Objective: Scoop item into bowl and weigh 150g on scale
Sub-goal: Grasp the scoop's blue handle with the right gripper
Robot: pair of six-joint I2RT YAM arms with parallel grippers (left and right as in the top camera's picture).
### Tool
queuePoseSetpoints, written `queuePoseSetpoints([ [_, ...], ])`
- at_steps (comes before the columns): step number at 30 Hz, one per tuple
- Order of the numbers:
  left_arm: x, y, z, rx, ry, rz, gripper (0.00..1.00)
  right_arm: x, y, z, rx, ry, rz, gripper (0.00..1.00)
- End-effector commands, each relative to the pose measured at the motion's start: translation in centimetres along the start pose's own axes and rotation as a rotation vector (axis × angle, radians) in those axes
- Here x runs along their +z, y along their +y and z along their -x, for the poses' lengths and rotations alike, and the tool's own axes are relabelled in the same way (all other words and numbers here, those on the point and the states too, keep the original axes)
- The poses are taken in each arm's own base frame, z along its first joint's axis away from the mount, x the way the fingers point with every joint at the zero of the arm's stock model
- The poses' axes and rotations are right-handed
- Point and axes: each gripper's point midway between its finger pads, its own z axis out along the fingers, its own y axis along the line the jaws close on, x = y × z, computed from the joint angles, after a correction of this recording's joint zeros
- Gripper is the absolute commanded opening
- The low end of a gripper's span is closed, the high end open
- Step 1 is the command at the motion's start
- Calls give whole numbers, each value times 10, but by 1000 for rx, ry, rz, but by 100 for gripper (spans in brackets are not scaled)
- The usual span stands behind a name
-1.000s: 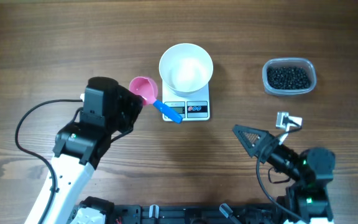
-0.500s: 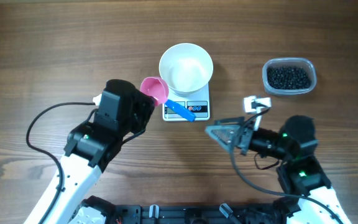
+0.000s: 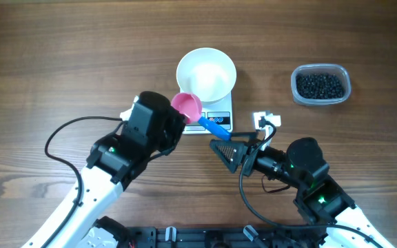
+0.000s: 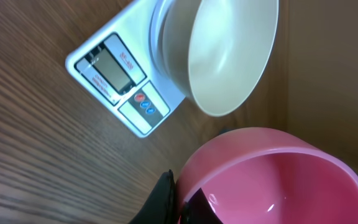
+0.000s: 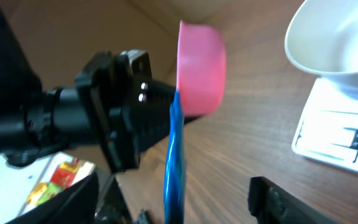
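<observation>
small pink plastic scoop clamped in left gripper, blue handle offered to right gripper, jaws apart: handover judged. round white bowl set empty on white scale.

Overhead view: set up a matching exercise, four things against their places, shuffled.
Things
1. round white bowl
2. pink plastic scoop with blue handle
3. small round black beads
4. white rectangular digital scale

Places
A. inside the clear plastic tub
B. on the wooden table, under the bowl
C. gripped by the left hand
D. on top of the scale

Pairs: 1-D, 2-C, 3-A, 4-B
</observation>
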Motion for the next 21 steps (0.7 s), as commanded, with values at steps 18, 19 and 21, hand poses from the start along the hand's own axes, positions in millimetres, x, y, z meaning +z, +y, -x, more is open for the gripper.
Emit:
queuePoseSetpoints([
  [18, 13, 10, -28, -6, 46, 52, 4, 1, 7, 14, 135, -54, 2, 40],
  [19, 13, 10, -28, -8, 45, 52, 4, 1, 7, 13, 136, -48, 7, 40],
  [21, 13, 9, -28, -32, 45, 52, 4, 1, 10, 11, 134, -31, 20, 40],
])
